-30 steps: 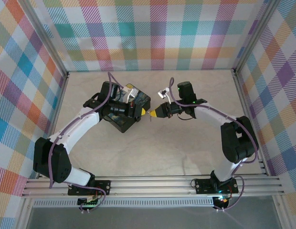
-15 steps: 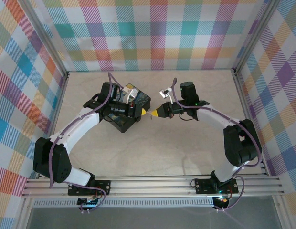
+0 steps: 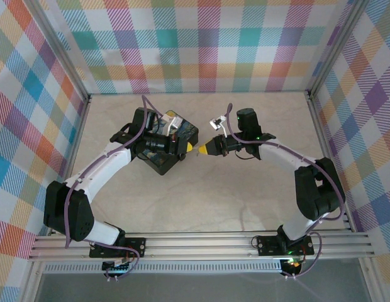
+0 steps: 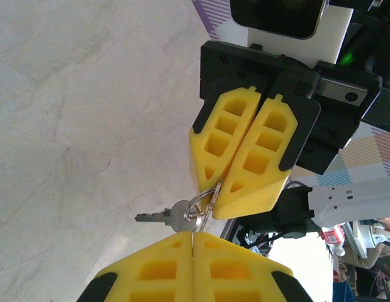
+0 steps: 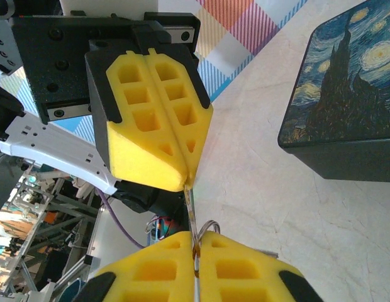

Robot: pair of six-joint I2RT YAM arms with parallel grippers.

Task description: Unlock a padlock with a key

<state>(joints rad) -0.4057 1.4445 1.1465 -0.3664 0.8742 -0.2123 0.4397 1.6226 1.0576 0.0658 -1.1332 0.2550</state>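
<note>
My two grippers meet tip to tip over the table, left gripper (image 3: 190, 148) and right gripper (image 3: 202, 150). In the left wrist view a small silvery key (image 4: 158, 217) hangs free from a wire ring (image 4: 198, 204). The ring runs into the shut right gripper (image 4: 215, 192). A thin flat metal piece (image 5: 190, 211), seen edge-on, spans from the shut left gripper (image 5: 185, 182) into the shut right gripper (image 5: 196, 238), beside the ring's loop (image 5: 211, 224). The left gripper (image 4: 194, 234) pinches that piece's other end. The padlock is hidden.
A black box with a starry-night lid (image 5: 339, 113) (image 3: 162, 163) sits on the table under the left wrist. Aluminium rails border the pale marble-look tabletop (image 3: 201, 207), with plaid walls around it.
The right gripper's jaws have closed the last bit onto the ring and metal piece. Its wrist shifted slightly early on. The left arm has stayed still.
</note>
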